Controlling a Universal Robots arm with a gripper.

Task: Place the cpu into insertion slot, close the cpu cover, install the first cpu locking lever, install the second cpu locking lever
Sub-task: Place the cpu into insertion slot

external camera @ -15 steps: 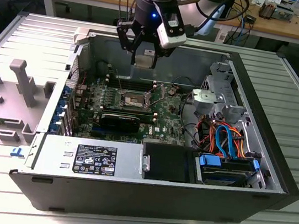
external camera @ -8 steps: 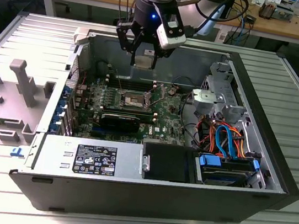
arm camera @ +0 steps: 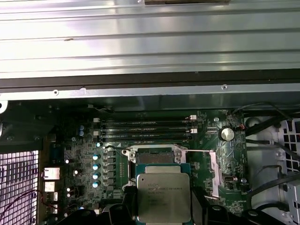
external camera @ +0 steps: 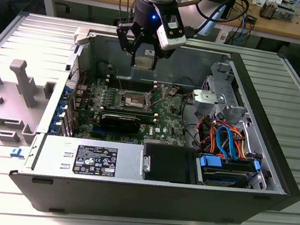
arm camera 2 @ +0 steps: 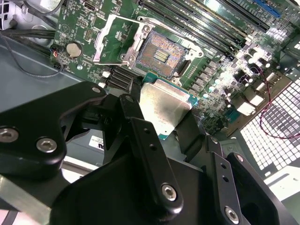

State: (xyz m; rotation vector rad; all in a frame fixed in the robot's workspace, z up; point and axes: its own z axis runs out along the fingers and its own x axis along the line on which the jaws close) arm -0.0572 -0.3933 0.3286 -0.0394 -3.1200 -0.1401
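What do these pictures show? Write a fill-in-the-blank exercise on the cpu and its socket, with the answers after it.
1. The gripper is ___ on the cpu.
2. The insertion slot is ___, with its contacts bare.
3. The cpu cover stands ___, clear of the insertion slot.
4. In the exterior view the cpu hangs ___ the motherboard.
Missing words: shut; empty; open; above.

Bright even light; glare on ribbed table point(external camera: 295, 110) (strongest near edge); cpu point(arm camera 2: 161, 105) shines; case point(external camera: 190, 62) interior dim
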